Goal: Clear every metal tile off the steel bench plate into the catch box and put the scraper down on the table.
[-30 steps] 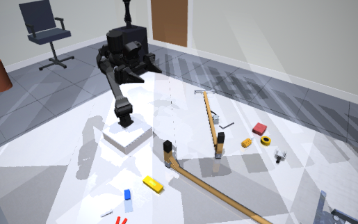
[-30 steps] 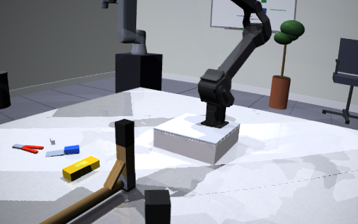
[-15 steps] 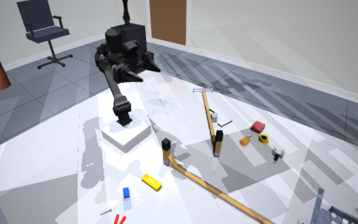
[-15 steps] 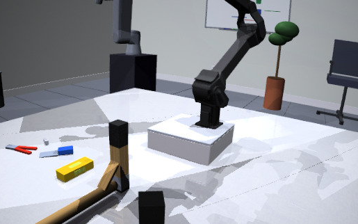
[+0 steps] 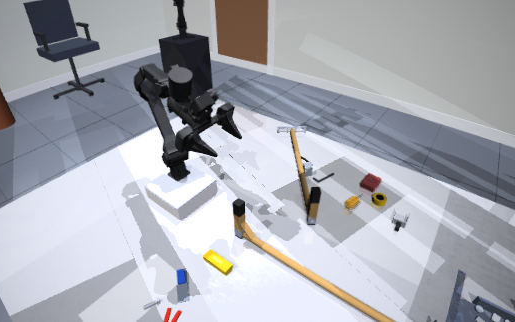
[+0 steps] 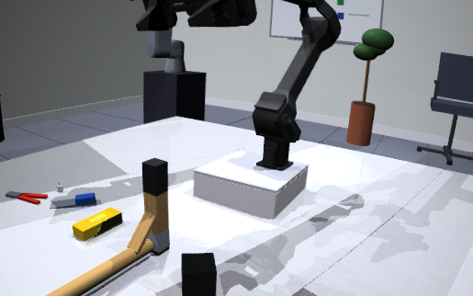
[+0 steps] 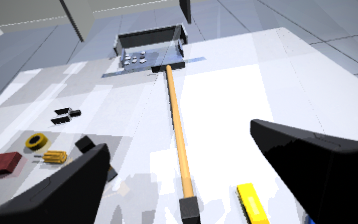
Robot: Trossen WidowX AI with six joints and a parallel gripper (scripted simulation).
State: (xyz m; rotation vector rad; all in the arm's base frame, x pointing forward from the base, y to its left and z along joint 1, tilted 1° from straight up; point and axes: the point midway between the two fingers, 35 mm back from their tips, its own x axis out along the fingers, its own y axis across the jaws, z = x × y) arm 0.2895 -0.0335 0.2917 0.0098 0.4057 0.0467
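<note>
The long scraper (image 5: pixel 303 270) (image 6: pixel 102 272) (image 7: pixel 178 125) lies on the table, its wooden handle pointing away from the arm. Its black-topped grip (image 5: pixel 239 215) (image 6: pixel 155 207) (image 7: pixel 189 209) stands upright at the near end. Its dark head (image 7: pixel 168 67) is at the near edge of the steel plate (image 7: pixel 162 56). Several small metal tiles (image 7: pixel 143 53) are on the plate, mostly toward its left. The catch box (image 7: pixel 152 37) is beyond the plate. My gripper (image 5: pixel 228 146) (image 7: pixel 180 137) is open and empty, high above the table and back from the scraper's grip.
A shorter rake-like tool (image 5: pixel 296 150) with an upright grip (image 5: pixel 314 205) lies beside the scraper. A yellow block (image 5: pixel 218 262) (image 6: pixel 97 222) (image 7: pixel 252 202) lies on the other side. Red block (image 5: pixel 370 182), yellow tape (image 5: pixel 379 199), orange-handled tool (image 5: pixel 352 202) and clamp (image 5: pixel 399 219) lie beyond the rake.
</note>
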